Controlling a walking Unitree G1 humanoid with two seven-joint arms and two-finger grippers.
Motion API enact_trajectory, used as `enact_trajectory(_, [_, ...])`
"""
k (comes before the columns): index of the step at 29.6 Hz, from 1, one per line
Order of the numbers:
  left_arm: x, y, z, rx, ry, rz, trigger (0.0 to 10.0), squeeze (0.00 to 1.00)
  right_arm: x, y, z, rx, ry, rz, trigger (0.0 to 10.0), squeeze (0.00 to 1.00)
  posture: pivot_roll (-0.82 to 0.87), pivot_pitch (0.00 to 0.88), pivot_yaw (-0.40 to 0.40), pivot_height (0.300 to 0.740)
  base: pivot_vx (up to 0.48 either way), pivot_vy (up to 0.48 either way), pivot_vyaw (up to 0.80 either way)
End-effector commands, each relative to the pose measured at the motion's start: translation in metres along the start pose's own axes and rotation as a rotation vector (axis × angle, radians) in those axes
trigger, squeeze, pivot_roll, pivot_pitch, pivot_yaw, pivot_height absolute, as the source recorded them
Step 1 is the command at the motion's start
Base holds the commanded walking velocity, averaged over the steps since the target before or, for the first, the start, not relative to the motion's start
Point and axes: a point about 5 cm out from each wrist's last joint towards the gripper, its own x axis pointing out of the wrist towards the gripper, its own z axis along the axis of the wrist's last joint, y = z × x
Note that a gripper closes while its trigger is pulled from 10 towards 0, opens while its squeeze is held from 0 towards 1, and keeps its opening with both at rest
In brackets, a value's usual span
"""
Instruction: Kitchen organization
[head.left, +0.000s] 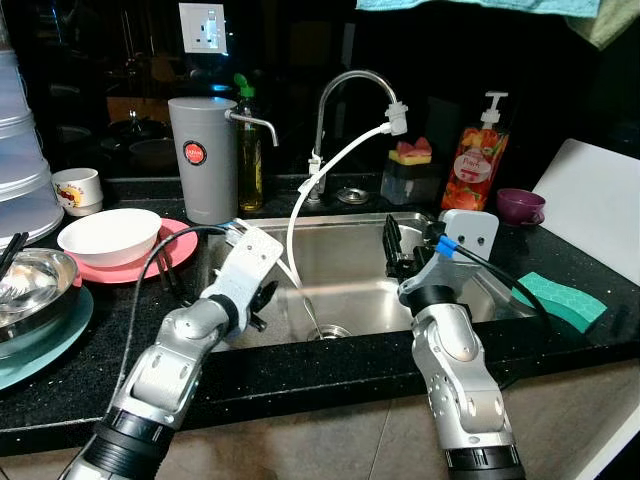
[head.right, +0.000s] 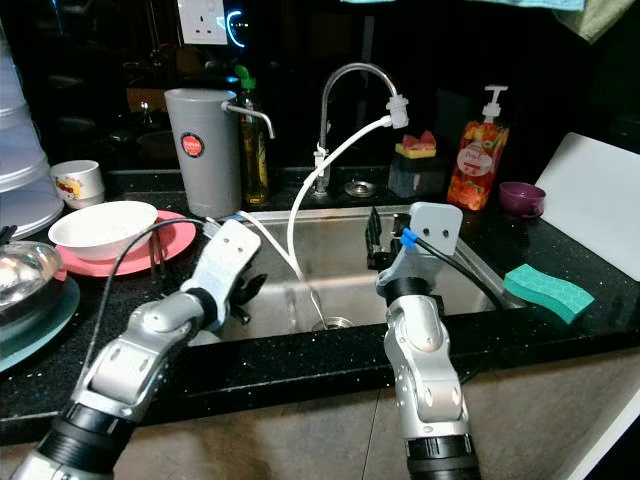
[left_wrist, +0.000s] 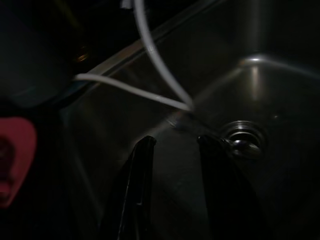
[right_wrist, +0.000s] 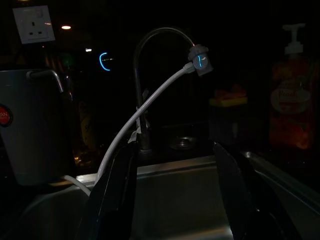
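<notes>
At the far left a steel bowl (head.left: 30, 285) sat on a teal plate (head.left: 45, 345), beside a white bowl (head.left: 108, 235) on a pink plate (head.left: 170, 245). The left gripper (left_wrist: 175, 145) hung over the sink (head.left: 340, 255) near its drain (left_wrist: 242, 137), fingers spread, holding nothing. A white hose (head.left: 330, 175) ran from the faucet (head.left: 350, 85) into the basin. The right gripper (right_wrist: 175, 155) hovered above the sink, jaws apart and empty. A green sponge (head.left: 560, 297) lay on the counter at right.

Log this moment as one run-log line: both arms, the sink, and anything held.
left tool: open, over sink, holding nothing | right tool: open, over sink, facing faucet, holding nothing | white hose: hangs into sink
</notes>
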Motion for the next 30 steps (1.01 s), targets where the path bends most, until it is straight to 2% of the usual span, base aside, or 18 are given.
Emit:
enact_trajectory(1, [-0.005, 0.025, -0.004, 0.051, 0.085, 0.161, 10.0, 0.0, 0.001, 0.002, -0.001, 0.003, -0.003, 0.01, 10.0, 0.0, 0.2, 0.0, -0.075, 0.74, 0.0, 0.0, 0.0])
enact_trajectory(2, [-0.009, 0.031, -0.011, 0.066, 0.127, 0.214, 10.0, 0.0, 0.001, 0.002, -0.001, 0.004, -0.001, 0.01, 10.0, 0.0, 0.2, 0.0, -0.075, 0.74, 0.0, 0.0, 0.0])
enact_trajectory(5, [-0.017, 0.035, -0.021, 0.054, 0.184, 0.271, 10.0, 0.0, 0.001, 0.003, -0.002, 0.005, 0.001, 0.011, 10.0, 0.0, 0.2, 0.0, -0.073, 0.74, 0.0, 0.0, 0.0])
enact_trajectory(10, [-0.035, 0.034, -0.016, -0.016, 0.149, 0.376, 10.0, 0.0, 0.0, 0.002, -0.003, 0.006, 0.004, 0.01, 10.0, 0.0, 0.21, 0.0, -0.078, 0.74, 0.0, 0.0, 0.0])
enact_trajectory(11, [-0.038, 0.035, -0.013, -0.033, 0.133, 0.403, 10.0, 0.05, 0.0, 0.002, -0.003, 0.007, 0.006, 0.01, 10.0, 0.0, 0.21, 0.0, -0.081, 0.74, 0.0, 0.0, 0.0])
enact_trajectory(12, [-0.041, 0.036, -0.009, -0.078, 0.109, 0.428, 10.0, 1.0, 0.0, 0.003, -0.004, 0.008, 0.009, 0.014, 10.0, 0.0, 0.22, 0.002, -0.083, 0.74, 0.0, 0.0, 0.0])
enact_trajectory(16, [-0.043, 0.039, -0.004, -0.111, 0.088, 0.458, 10.0, 1.0, 0.0, 0.004, -0.004, 0.009, 0.011, 0.02, 10.0, 0.0, 0.22, 0.004, -0.088, 0.74, 0.0, 0.0, 0.0])
enact_trajectory(18, [-0.045, 0.045, 0.003, -0.178, 0.055, 0.502, 10.0, 1.0, 0.001, 0.005, -0.004, 0.012, 0.011, 0.027, 10.0, 0.0, 0.23, 0.005, -0.093, 0.74, 0.0, 0.0, 0.0])
enact_trajectory(19, [-0.045, 0.045, 0.003, -0.178, 0.055, 0.502, 10.0, 1.0, 0.001, 0.005, -0.004, 0.012, 0.011, 0.027, 10.0, 0.0, 0.23, 0.005, -0.093, 0.74, 0.0, 0.0, 0.0])
enact_trajectory(20, [-0.045, 0.047, 0.009, -0.235, 0.029, 0.514, 10.0, 0.0, 0.002, 0.006, -0.004, 0.013, 0.011, 0.029, 10.0, 0.0, 0.23, 0.004, -0.095, 0.74, 0.0, 0.0, 0.0])
enact_trajectory(21, [-0.045, 0.047, 0.009, -0.235, 0.029, 0.514, 10.0, 0.0, 0.002, 0.006, -0.004, 0.013, 0.011, 0.029, 10.0, 0.0, 0.23, 0.004, -0.095, 0.74, 0.0, 0.0, 0.0])
enact_trajectory(22, [-0.046, 0.048, 0.012, -0.306, 0.013, 0.531, 10.0, 0.0, 0.002, 0.006, -0.004, 0.013, 0.011, 0.032, 10.0, 0.0, 0.22, 0.004, -0.098, 0.74, 0.0, 0.0, 0.0])
enact_trajectory(23, [-0.046, 0.048, 0.012, -0.306, 0.013, 0.531, 10.0, 0.0, 0.002, 0.006, -0.004, 0.013, 0.011, 0.032, 10.0, 0.0, 0.22, 0.004, -0.098, 0.74, 0.0, 0.0, 0.0])
enact_trajectory(24, [-0.046, 0.047, 0.01, -0.413, 0.021, 0.546, 10.0, 0.0, 0.003, 0.007, -0.004, 0.014, 0.011, 0.033, 10.0, 0.0, 0.22, 0.003, -0.099, 0.74, 0.0, 0.0, 0.0])
enact_trajectory(25, [-0.046, 0.047, 0.01, -0.413, 0.021, 0.546, 10.0, 0.0, 0.003, 0.007, -0.004, 0.014, 0.011, 0.033, 10.0, 0.0, 0.22, 0.003, -0.099, 0.74, 0.0, 0.0, 0.0])
enact_trajectory(27, [-0.039, 0.039, 0.007, -0.574, 0.043, 0.553, 10.0, 0.0, 0.003, 0.006, -0.004, 0.012, 0.012, 0.035, 10.0, 0.0, 0.22, 0.006, -0.104, 0.74, 0.0, 0.0, 0.0])
enact_trajectory(28, [-0.039, 0.039, 0.007, -0.574, 0.043, 0.553, 10.0, 0.0, 0.003, 0.006, -0.004, 0.012, 0.012, 0.035, 10.0, 0.0, 0.22, 0.006, -0.104, 0.74, 0.0, 0.0, 0.0])
enact_trajectory(30, [-0.034, 0.034, 0.013, -0.635, 0.026, 0.575, 10.0, 0.0, 0.003, 0.007, -0.004, 0.012, 0.012, 0.038, 10.0, 0.0, 0.22, 0.006, -0.104, 0.74, 0.0, 0.0, 0.0])
